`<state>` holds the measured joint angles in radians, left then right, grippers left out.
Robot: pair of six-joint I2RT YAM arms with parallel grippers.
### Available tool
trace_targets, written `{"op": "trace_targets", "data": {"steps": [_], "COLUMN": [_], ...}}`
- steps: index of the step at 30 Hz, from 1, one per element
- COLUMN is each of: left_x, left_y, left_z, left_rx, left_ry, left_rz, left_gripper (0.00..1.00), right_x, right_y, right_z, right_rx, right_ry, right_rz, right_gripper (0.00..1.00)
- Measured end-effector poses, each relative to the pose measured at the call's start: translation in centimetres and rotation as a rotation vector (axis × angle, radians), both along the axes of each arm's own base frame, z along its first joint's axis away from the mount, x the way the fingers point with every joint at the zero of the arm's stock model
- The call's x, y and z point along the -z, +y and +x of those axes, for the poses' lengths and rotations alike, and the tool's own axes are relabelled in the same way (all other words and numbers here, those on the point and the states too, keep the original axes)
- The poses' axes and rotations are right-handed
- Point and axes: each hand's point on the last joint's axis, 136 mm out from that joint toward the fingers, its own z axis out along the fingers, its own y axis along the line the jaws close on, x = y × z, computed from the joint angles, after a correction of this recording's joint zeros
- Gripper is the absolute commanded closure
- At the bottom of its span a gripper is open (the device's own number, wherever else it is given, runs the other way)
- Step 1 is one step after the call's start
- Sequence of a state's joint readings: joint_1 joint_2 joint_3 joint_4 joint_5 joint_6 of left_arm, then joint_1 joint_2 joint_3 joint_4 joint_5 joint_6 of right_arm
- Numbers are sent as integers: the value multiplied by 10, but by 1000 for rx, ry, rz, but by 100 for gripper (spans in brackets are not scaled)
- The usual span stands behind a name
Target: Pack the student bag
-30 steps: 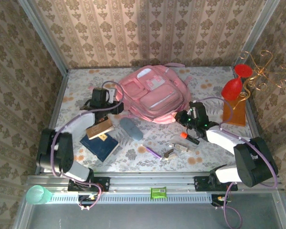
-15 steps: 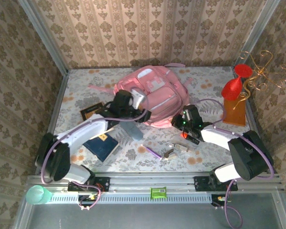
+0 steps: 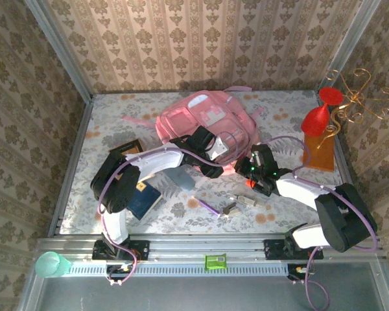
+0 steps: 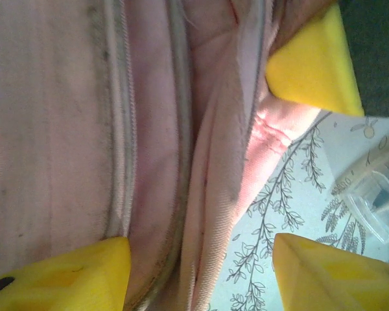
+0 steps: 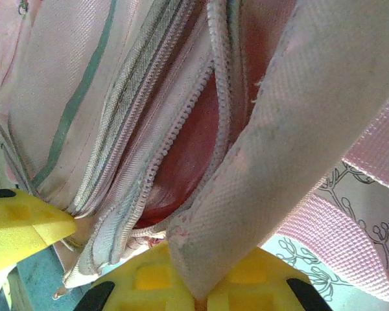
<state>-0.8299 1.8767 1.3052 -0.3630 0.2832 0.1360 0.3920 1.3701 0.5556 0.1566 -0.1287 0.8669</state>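
The student bag (image 3: 204, 120) lies flat at the far middle of the flowered table (image 3: 279, 217), front pockets up. The left gripper (image 3: 227, 154) reaches across to the bag's near edge. In its wrist view its yellow fingers (image 4: 58, 275) stand wide apart, with a pink zipped seam and a strip of tablecloth between them. The right gripper (image 3: 251, 159) sits at the bag's near right corner, pinched tight on a flap of the bag's pink fabric beside an unzipped opening (image 5: 194, 129). On the near side of the bag lie a dark blue book (image 3: 144, 199), a grey-blue case (image 3: 179, 176), a purple pen (image 3: 207, 206) and a clear plastic piece (image 3: 247, 198)
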Motion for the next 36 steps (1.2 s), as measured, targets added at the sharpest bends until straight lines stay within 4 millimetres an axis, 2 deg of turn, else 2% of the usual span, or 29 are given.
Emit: {"op": "trace_targets", "data": {"steps": [7, 11, 13, 16, 19, 21, 23, 26, 29, 33, 36], "left_x": [10, 9, 7, -6, -28, -47, -62, -73, -90, -130, -165], "left_y": [-3, 2, 3, 8, 18, 26, 33, 42, 48, 61, 82], "left_z": [7, 14, 16, 22, 32, 42, 56, 73, 82, 94, 113], "left_rx": [17, 7, 2, -24, -66, -98, -138, -197, -238, -295, -361], "left_ry": [28, 47, 60, 58, 19, -17, -50, -55, -59, -101, -135], "left_rz": [9, -13, -29, -67, -116, -150, -185, -234, -309, -421, -524], "left_gripper": [79, 88, 99, 100, 100, 100, 100, 100, 100, 100, 100], "right_x": [3, 11, 14, 14, 12, 10, 5, -6, -10, -4, 5], "right_y": [-2, -2, -1, 1, 4, 5, 5, 3, 2, 1, 1], "right_z": [-1, 0, 1, 5, 9, 12, 16, 24, 28, 23, 16], "right_rx": [1, -5, -10, -16, -29, -42, -54, -65, -80, -91, -92], "right_ry": [7, 19, 22, 14, 5, 2, -4, -28, -43, -35, -26], "right_rz": [-14, -28, -33, -33, -37, -49, -70, -123, -160, -171, -169], "right_gripper": [100, 100, 99, 92, 77, 73, 74, 83, 84, 83, 83]}}
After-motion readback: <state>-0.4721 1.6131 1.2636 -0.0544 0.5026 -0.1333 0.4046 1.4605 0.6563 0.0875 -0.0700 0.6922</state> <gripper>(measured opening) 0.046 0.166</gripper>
